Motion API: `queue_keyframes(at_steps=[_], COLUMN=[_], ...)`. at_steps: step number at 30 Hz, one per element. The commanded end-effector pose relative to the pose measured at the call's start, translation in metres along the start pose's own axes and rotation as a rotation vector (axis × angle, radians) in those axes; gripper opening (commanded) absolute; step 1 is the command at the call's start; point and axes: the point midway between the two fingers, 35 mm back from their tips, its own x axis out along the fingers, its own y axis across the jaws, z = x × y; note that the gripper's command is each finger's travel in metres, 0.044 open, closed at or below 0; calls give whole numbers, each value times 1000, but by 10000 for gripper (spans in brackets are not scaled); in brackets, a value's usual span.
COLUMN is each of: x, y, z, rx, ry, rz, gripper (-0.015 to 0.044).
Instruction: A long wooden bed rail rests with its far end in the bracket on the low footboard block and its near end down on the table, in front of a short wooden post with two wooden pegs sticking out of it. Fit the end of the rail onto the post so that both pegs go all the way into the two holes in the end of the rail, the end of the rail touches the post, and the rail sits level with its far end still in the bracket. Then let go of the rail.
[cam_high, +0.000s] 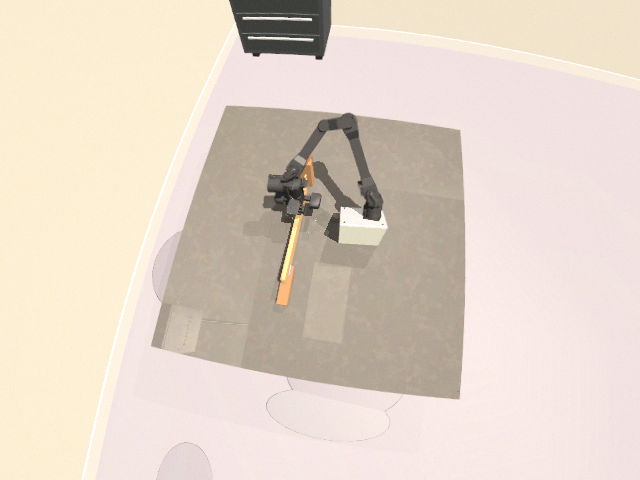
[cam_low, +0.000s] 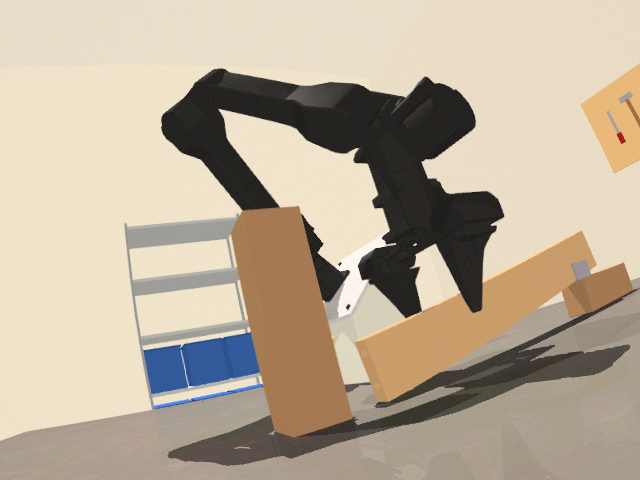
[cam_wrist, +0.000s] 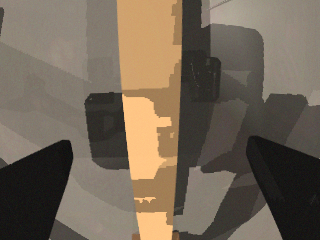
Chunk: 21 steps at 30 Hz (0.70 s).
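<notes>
Straddling the rail from above, my gripper (cam_high: 305, 204) (cam_low: 444, 313) (cam_wrist: 162, 148) stands spread about as wide as it goes, pointing down with nothing in its grasp. The long wooden bed rail (cam_high: 292, 248) (cam_low: 496, 310) (cam_wrist: 150, 65) passes between my fingers, and the wrist view shows a gap on either side of it. In the exterior view, my nearer fingertip overlaps the rail's side face, while the other ends behind its top edge.

Below me the rail slopes. To one side of my hand, its low end sits down on the table (cam_high: 403, 320) (cam_low: 465, 444) (cam_wrist: 30, 125), with two holes faintly visible in the end face. Just beyond that end, the upright wooden post (cam_low: 294, 320) stands apart from it, so the joint is unmade. I can't make out both pegs clearly.

Off to my other side, well away from my fingers, the raised far end rests in the small grey bracket (cam_low: 581, 269) on the low footboard block (cam_high: 282, 295) (cam_low: 602, 291). Beside my hand, clear of the rail, is the pale box (cam_high: 359, 235) (cam_low: 369, 310) that my arm stands on.
</notes>
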Motion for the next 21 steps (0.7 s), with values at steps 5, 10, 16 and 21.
queue_keyframes(at_steps=[5,10,16,21], x=[15,22,31,31], y=[3,4,5,5], z=[-1,-1,-2,-2], rx=[-14,-16,-18,-18], ry=[9,11,14,14], rz=[5,4,3,3], gripper=[440,440,440,335])
